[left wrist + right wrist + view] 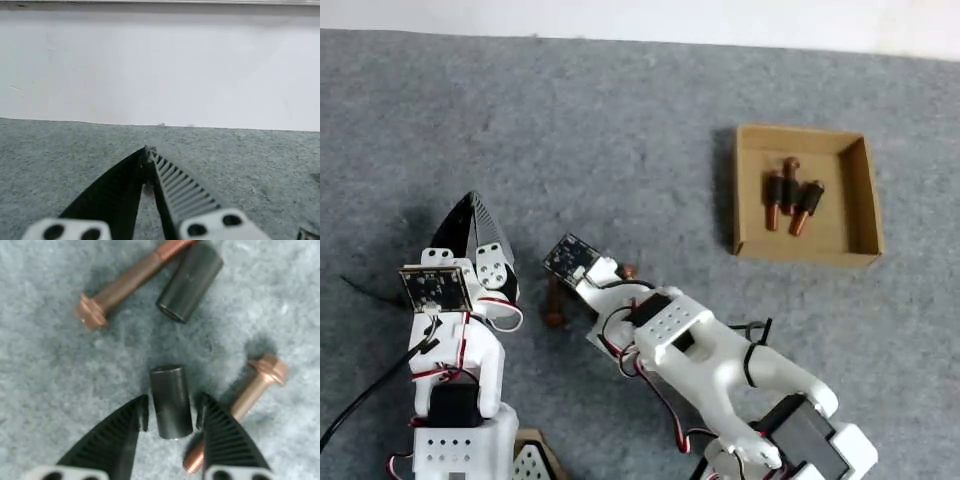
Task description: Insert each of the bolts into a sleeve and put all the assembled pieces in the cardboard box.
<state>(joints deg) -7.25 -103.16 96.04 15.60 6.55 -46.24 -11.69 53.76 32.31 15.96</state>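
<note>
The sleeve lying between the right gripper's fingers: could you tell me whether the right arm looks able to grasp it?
Probably yes: the right gripper is open and its fingers straddle the sleeve with nothing between, though a bolt lies close beside one finger.

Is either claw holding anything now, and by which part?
Nothing is held. The right claw is open astride a black sleeve on the mat, gaps both sides. The left claw is shut, empty.

I see three assembled pieces [790, 188] in the cardboard box [752, 190]; a loose bolt [555, 302] lies beside my right arm [690, 345]
</note>
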